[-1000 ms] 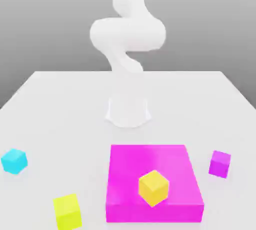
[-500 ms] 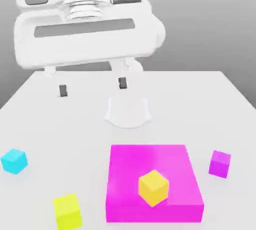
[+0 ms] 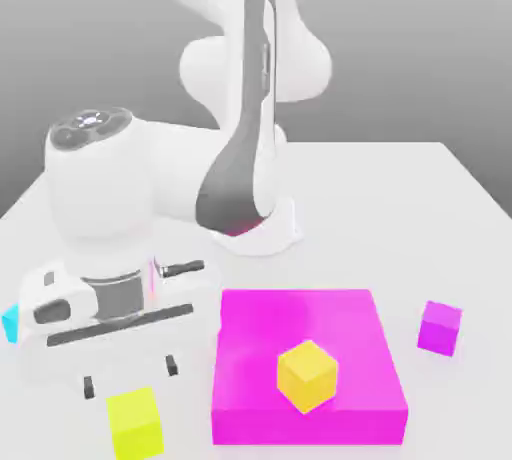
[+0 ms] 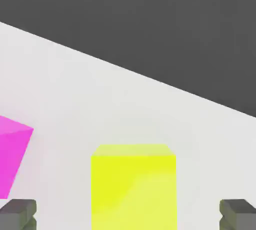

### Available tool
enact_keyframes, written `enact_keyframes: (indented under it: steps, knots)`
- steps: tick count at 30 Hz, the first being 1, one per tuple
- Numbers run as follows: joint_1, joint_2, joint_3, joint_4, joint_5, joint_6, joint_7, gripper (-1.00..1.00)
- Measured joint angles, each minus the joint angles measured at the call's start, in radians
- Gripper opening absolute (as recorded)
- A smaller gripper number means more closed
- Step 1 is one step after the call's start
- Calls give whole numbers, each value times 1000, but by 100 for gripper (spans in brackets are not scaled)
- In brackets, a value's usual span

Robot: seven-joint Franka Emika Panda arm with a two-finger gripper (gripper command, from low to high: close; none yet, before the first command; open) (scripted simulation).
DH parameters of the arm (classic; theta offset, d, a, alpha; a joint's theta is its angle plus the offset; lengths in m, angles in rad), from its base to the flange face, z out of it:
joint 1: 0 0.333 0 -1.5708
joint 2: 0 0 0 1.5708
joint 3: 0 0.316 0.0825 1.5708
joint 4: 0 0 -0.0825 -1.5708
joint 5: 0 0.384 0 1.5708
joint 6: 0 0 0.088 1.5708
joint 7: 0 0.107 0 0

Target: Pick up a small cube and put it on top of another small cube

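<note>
Hand view: plain lime-yellow small cube [image 4: 133, 186], apparently unmarked.

Exterior view faces arm across table [image 3: 400, 188], hand view close above table, both sharing lime-yellow cube [image 3: 135, 422].

A flat magenta block [image 3: 305, 333] lies on the white surface [image 3: 400, 208], with a golden orange-yellow cube [image 3: 307, 375] resting on its top. A small purple cube [image 3: 440, 327] sits just beside the block at the exterior view's right. A cyan cube [image 3: 9, 322] peeks out at the exterior view's left edge.
</note>
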Motion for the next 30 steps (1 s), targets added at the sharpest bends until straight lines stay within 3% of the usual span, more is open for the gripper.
enact_keyframes:
  steps: [2, 3, 10, 16, 23, 30]
  knots:
    - [-36, 75, 45, 15, 46, 56, -36, 0]
    - [-48, 94, 59, 19, 54, 71, -42, -100]
    - [-47, 89, 56, 18, 50, 66, -40, -100]
    - [40, -51, -13, 13, -82, -56, 47, -100]
    - [223, -25, 97, 98, -202, -71, 55, -100]
    - [425, -216, 279, -73, -282, -91, 24, -100]
